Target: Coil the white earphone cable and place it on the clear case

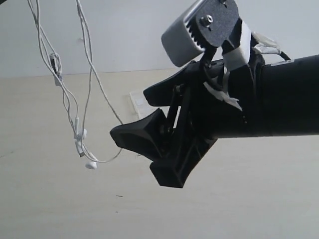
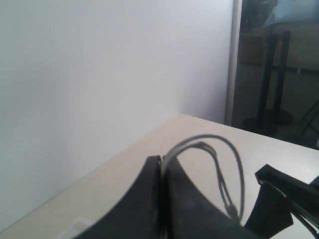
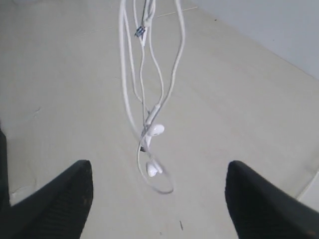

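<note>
Strands of the white earphone cable hang in several long loops from above the top left of the exterior view. They are clear of the table — none of it touches the surface that I can see. Its two earbuds dangle at the low end, one above the other.

My left gripper has its fingers pressed together with the cable pinched between them. A short loop arches out over the fingertips in the left wrist view.

My right gripper is spread wide and holds nothing. The hanging strands and earbuds sit ahead of it, between the lines of its two fingers. In the exterior view one strand runs down to that gripper's lower finger — whether it touches, I cannot tell.

What I take for the clear case lies flat on the table behind the right gripper, mostly hidden by it, with only a pale corner showing. The cable is up in the air, apart from the case.
</note>
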Robot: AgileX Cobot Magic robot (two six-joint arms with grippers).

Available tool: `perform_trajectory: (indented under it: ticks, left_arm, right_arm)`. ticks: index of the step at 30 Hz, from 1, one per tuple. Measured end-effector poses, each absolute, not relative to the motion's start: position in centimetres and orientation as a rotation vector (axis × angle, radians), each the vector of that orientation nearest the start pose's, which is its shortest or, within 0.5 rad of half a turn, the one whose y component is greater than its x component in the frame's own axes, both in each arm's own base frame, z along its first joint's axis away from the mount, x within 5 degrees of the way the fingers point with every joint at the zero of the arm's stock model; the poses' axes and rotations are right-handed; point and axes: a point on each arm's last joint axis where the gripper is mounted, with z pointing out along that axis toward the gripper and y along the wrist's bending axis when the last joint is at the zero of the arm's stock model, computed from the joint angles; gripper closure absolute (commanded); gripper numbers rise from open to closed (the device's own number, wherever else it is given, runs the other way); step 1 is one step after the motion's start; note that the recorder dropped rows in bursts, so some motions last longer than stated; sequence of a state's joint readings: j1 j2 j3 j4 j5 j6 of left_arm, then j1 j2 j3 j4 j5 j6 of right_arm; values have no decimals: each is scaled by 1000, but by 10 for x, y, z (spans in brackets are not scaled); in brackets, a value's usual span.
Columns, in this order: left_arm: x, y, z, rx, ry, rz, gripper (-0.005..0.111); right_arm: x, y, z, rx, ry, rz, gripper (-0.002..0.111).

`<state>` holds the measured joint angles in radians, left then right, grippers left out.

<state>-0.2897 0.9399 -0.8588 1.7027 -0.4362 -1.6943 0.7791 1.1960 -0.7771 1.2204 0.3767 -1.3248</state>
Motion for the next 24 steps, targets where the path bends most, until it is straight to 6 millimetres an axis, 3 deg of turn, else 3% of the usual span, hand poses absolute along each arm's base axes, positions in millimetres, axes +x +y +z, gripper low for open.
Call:
perform_trajectory:
  ticks: [8, 15, 20, 24]
  left_arm:
    - [179, -93, 393, 579, 1544, -553, 107]
    - [179, -93, 393, 580, 1544, -550, 107]
    - [179, -93, 393, 582, 1544, -552, 107]
    - [179, -93, 393, 585, 1544, -555, 107]
  right_arm:
    - [151, 201, 301, -1180, 1764, 808, 26]
    - [161, 198, 303, -1117, 1744, 704, 26]
    - [173, 202, 309, -980, 1770, 700, 26]
    - [176, 203, 313, -821, 1829, 793, 37]
